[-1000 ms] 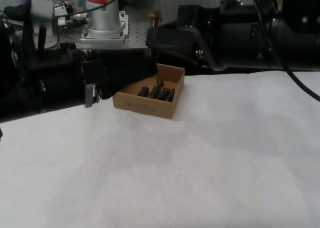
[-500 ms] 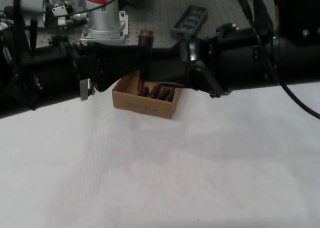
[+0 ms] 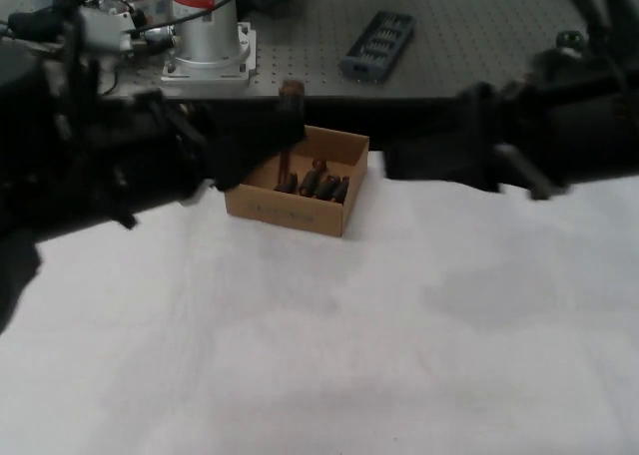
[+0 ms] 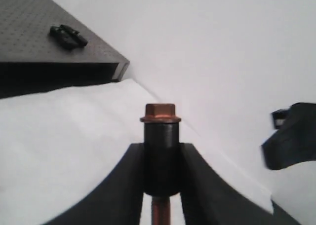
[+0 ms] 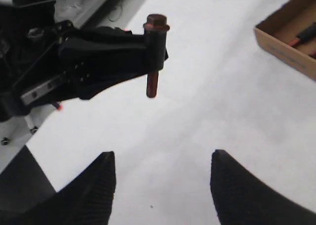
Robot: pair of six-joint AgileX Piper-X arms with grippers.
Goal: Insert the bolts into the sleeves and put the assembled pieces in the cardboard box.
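The white cloth [image 3: 399, 325] takes up the lower two thirds of the high view. You have one cardboard box [image 3: 288, 214] on it, left of centre in the upper half. Your right gripper [image 5: 163, 161] hangs wide apart and empty, its two fingers at the bottom of the right wrist view. Your left gripper [image 4: 161, 153] is clamped on one assembled piece [image 5: 155, 50], which in the high view stands upright over the left part of the box. In the box I count four dark pieces [image 3: 315, 184] lying side by side, but they are small, so take that count loosely. The piece in the gripper is one black sleeve [image 4: 160, 151] with one copper-coloured bolt [image 4: 160, 112] through it, head up and shank showing below. Expect it to be hard, stiff and dense for its bulk, with a smooth skin that could slip. The bolt probably sits loose, so grip round the sleeve's middle, as now, and keep the head uppermost.
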